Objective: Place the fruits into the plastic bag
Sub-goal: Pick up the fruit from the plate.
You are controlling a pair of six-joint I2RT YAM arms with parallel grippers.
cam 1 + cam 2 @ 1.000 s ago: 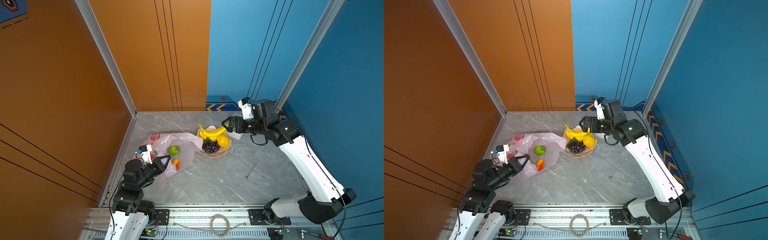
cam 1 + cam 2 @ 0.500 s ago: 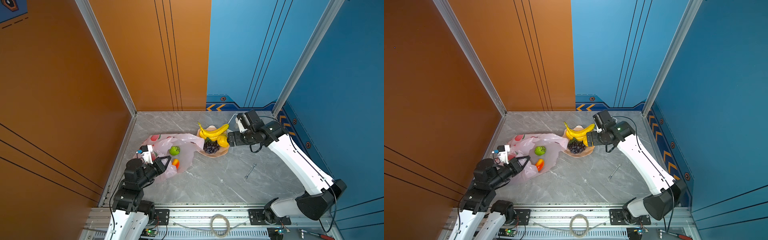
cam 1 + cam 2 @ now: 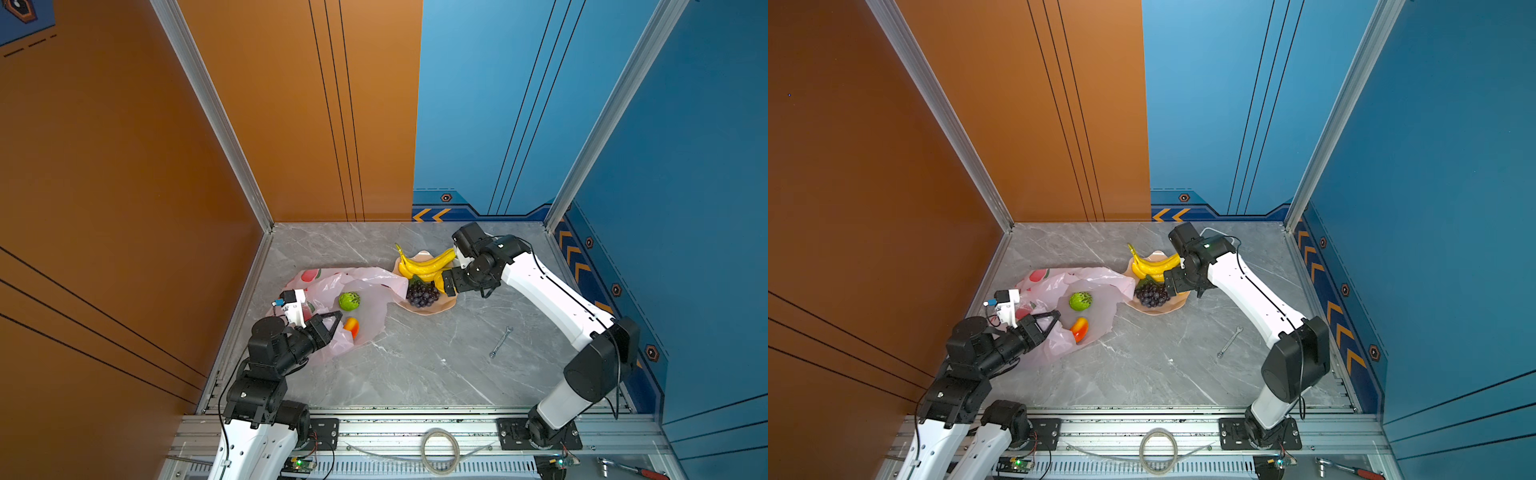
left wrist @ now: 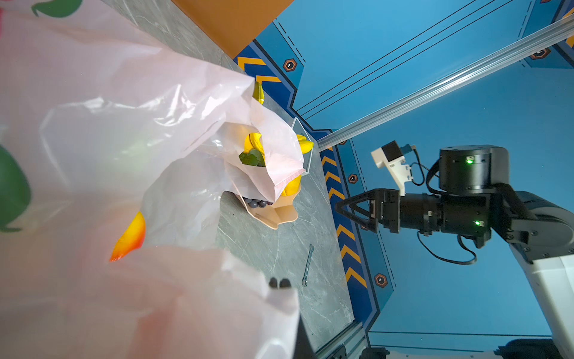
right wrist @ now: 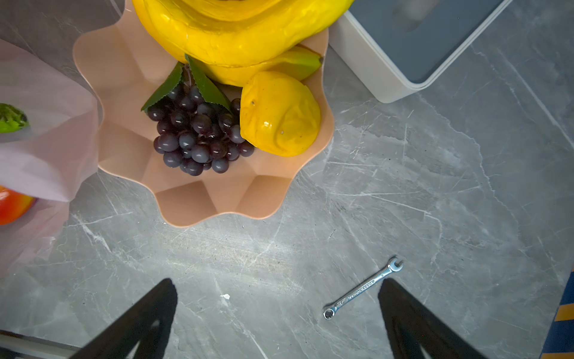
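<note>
The pale-pink plastic bag [image 3: 374, 286] lies spread open on the floor at the left. My left gripper [image 3: 332, 324] is shut on its near edge, and film drapes over the fingertips [image 4: 278, 283]. A green bumpy fruit [image 3: 349, 301] and a red-yellow mango [image 3: 352, 326] lie on the bag's film. On the beige plate [image 3: 432, 309] are yellow bananas [image 3: 428, 262], a dark grape bunch [image 5: 195, 136] and a lemon [image 5: 279, 115]. My right gripper [image 3: 446, 282] hangs open and empty well above the plate's right side, beside the grapes.
A small silver wrench [image 3: 500, 341] lies on the marble floor right of the plate. A white-grey box [image 5: 403, 46] stands behind the plate near the back wall. Orange and blue walls close in the floor on three sides.
My right gripper has come almost straight down from high over the plate's right side, still open. The left gripper has kept hold of the bag.
</note>
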